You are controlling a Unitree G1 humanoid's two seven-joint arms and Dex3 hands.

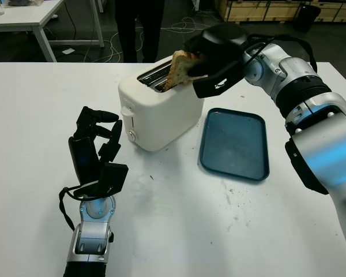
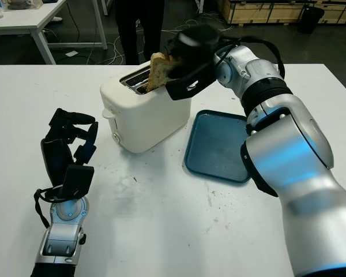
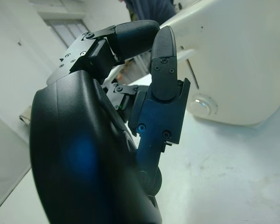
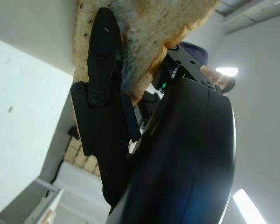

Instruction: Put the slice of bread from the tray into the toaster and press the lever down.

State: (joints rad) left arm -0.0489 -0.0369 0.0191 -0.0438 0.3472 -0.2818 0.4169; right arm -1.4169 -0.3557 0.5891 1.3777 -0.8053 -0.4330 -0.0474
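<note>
A white toaster (image 1: 155, 109) stands mid-table with two slots on top and a lever (image 1: 127, 113) on its near left end. My right hand (image 1: 210, 60) is shut on the slice of bread (image 1: 180, 68), holding it tilted over the right end of the toaster, its lower edge at the slots. The same bread (image 4: 144, 42) shows at the top of the right wrist view, pinched by a black finger (image 4: 100, 79). The blue tray (image 1: 235, 143) lies bare to the right of the toaster. My left hand (image 1: 95, 147) is raised left of the toaster with fingers curled, holding nothing.
A person in dark trousers (image 1: 139, 26) stands behind the table's far edge. Crumbs and smudges (image 1: 233, 196) mark the white tabletop in front of the tray. Another white table (image 1: 29, 17) stands at the far left, cables on the floor behind.
</note>
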